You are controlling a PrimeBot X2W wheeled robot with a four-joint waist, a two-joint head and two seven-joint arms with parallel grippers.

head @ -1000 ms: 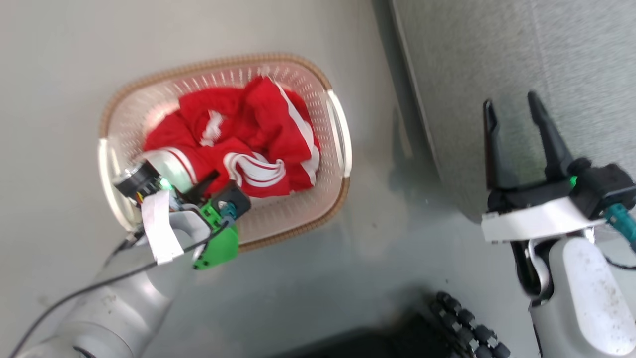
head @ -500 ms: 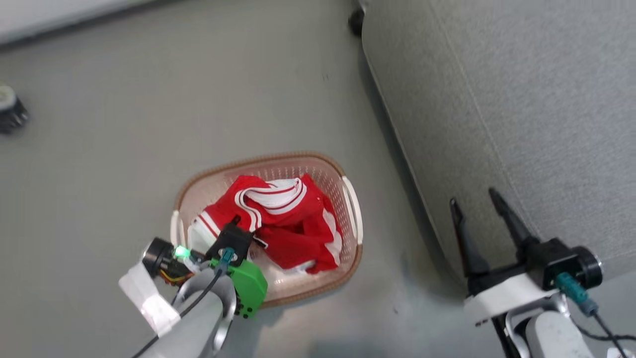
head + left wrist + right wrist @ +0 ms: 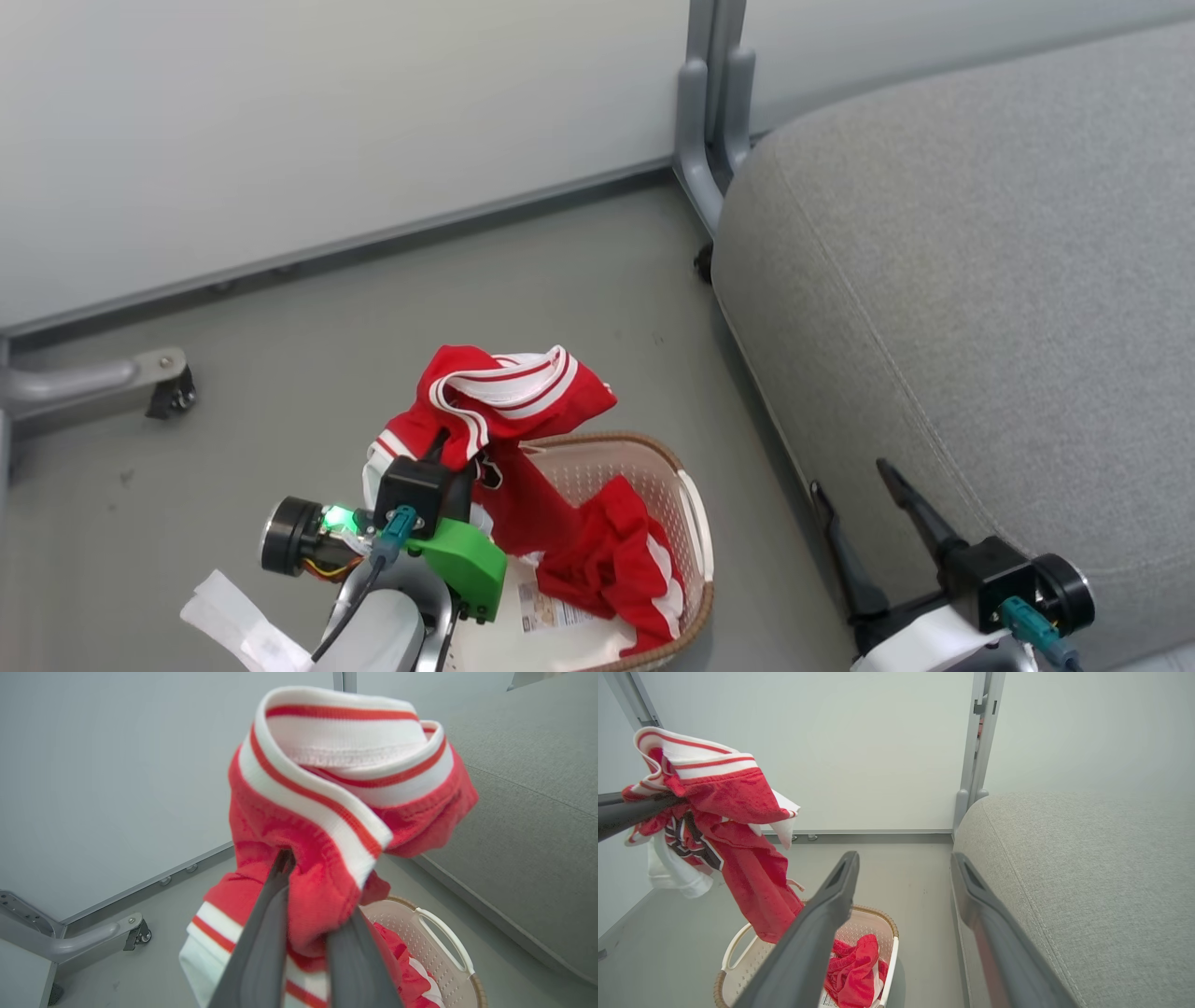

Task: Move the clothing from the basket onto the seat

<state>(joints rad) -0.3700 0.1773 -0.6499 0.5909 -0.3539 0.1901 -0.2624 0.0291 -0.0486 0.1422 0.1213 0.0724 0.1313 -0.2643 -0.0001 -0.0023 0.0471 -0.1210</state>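
While the left claw [image 3: 313, 882] pinches the clothing [image 3: 523, 392], it dangles from the tips above the basket [image 3: 695, 532]; right claw [image 3: 850, 476] gapes.

fingers [image 3: 817, 938] dark grey | green housing [image 3: 462, 560] | teal plugs [image 3: 400, 525] | white bracket [image 3: 920, 644]

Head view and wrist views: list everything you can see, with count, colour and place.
jersey: one, red, white trim, hanging above the basket
shorts: one, red, in the basket
basket: one, cream, brown rim, on the floor beside the seat
label: one, white, basket bottom
seat: one, grey, right
post: one, grey, at the wall
foot: one, grey, wheeled, far left
left gripper: shut on the jersey
right gripper: open, empty, by the seat's edge
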